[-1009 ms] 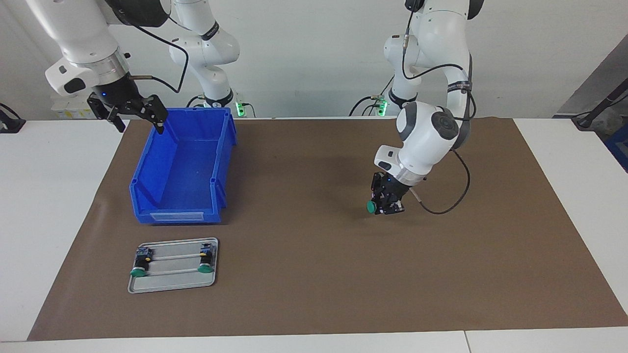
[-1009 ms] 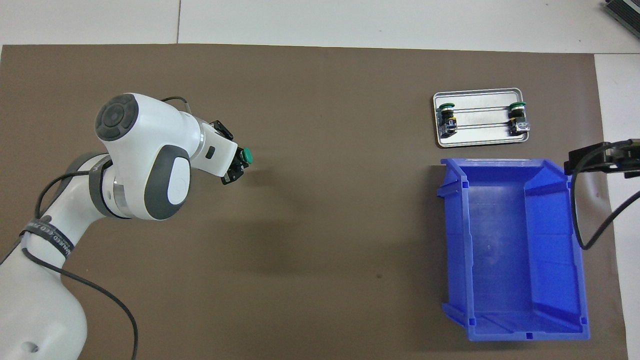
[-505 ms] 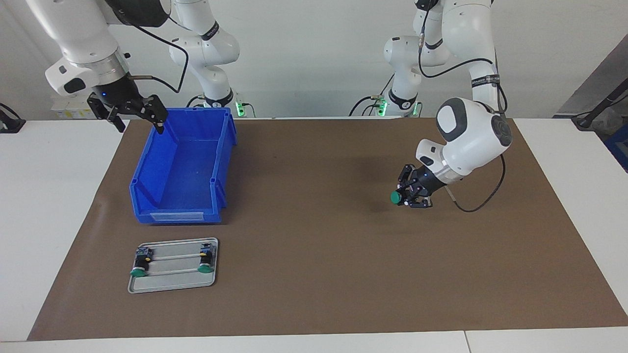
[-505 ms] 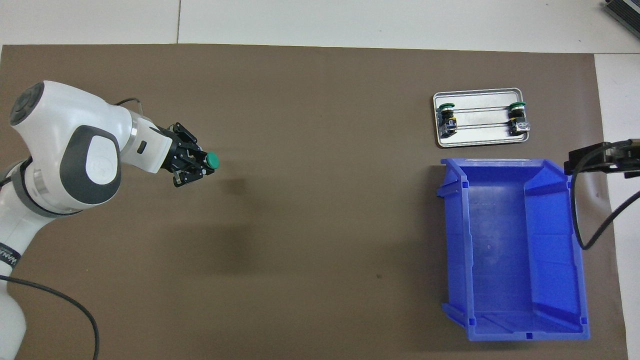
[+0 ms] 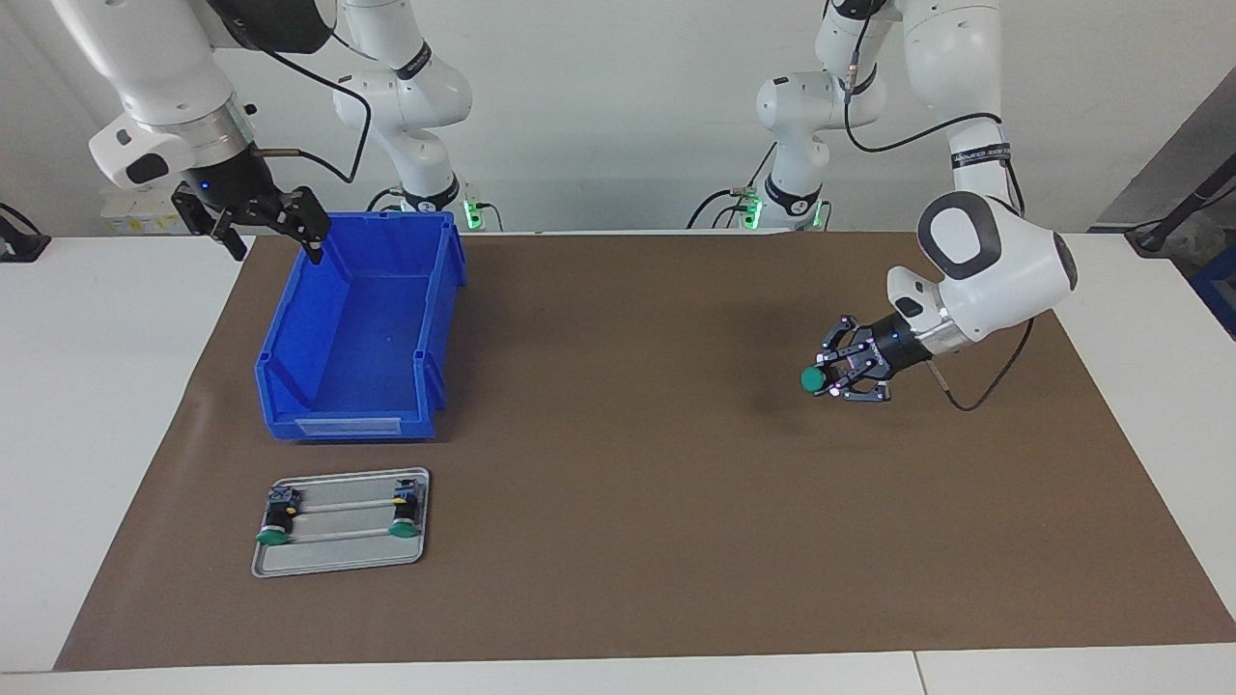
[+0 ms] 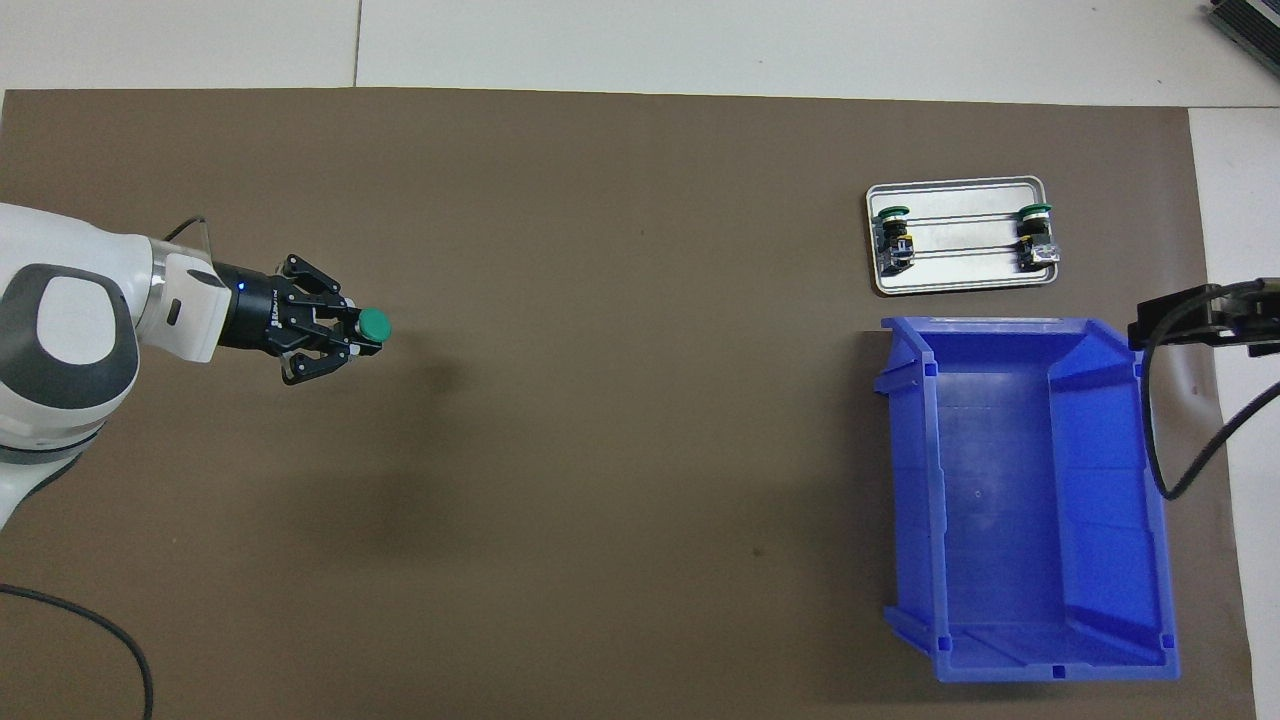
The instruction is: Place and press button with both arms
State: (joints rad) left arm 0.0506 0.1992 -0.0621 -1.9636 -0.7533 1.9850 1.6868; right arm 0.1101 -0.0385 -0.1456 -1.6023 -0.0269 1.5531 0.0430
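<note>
2 buttons [image 5: 275, 522] in metal tray [image 5: 338, 565]

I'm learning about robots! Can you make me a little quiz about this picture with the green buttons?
1. True or false: the left gripper holds a green button up over the brown mat.
2. How many buttons lie on the metal tray?
3. Where does the right gripper wait? A) inside the tray B) above a corner of the blue bin C) on the mat's middle

Key: 1 true; 2 two; 3 B
</note>
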